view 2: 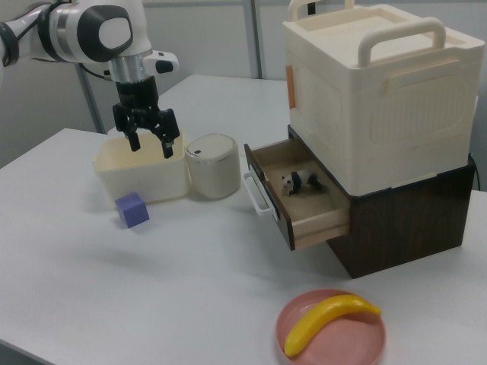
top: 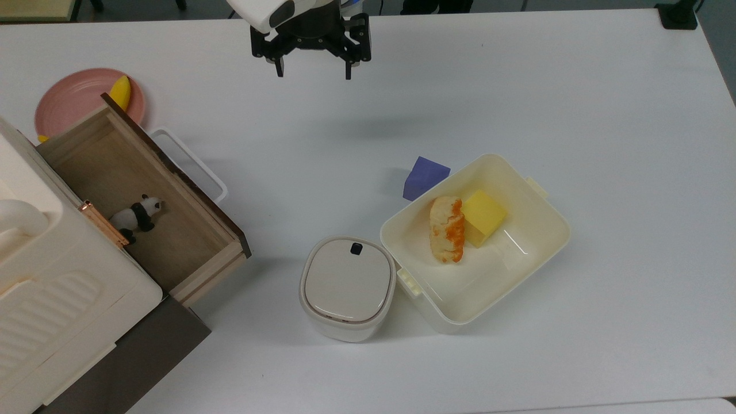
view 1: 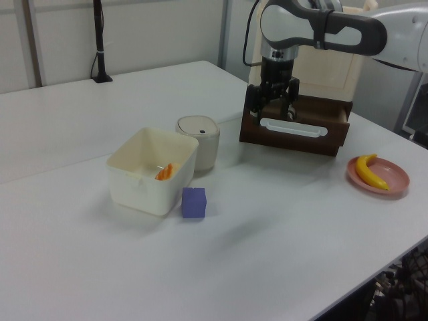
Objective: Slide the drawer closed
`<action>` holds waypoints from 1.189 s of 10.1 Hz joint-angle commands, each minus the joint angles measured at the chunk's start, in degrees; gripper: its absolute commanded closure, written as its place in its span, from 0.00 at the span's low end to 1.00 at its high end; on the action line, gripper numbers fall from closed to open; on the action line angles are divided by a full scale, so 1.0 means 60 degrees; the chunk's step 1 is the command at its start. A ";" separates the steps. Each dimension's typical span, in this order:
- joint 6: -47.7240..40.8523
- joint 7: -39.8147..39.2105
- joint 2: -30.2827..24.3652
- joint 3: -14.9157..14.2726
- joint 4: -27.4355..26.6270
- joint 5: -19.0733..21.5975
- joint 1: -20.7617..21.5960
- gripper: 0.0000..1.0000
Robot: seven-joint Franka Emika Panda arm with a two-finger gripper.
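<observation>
The drawer (top: 144,195) stands pulled out of a dark brown cabinet, a light wooden box with a dark front panel (view 2: 266,194) and a white loop handle (top: 187,161). A small panda figure (top: 137,214) lies inside it. In the left view the drawer front (view 1: 294,130) faces the camera with the handle across it. My gripper (top: 313,72) hangs open and empty above the table, well off from the handle toward the top view's upper right. It shows in the right view (view 2: 151,144) above the cream tub and in the left view (view 1: 271,110) in front of the drawer.
A cream tub (top: 540,253) holds a bread piece (top: 447,229) and a yellow block (top: 483,217). A white lidded bin (top: 347,287) stands beside it, a purple cube (top: 424,177) in front. A pink plate (top: 75,98) with a banana (top: 119,92) sits by the drawer. A cream case (view 2: 380,91) tops the cabinet.
</observation>
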 commanded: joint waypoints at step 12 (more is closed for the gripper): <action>0.0545 -0.0152 0.0232 -0.0020 -0.0226 -0.0056 0.0176 0.00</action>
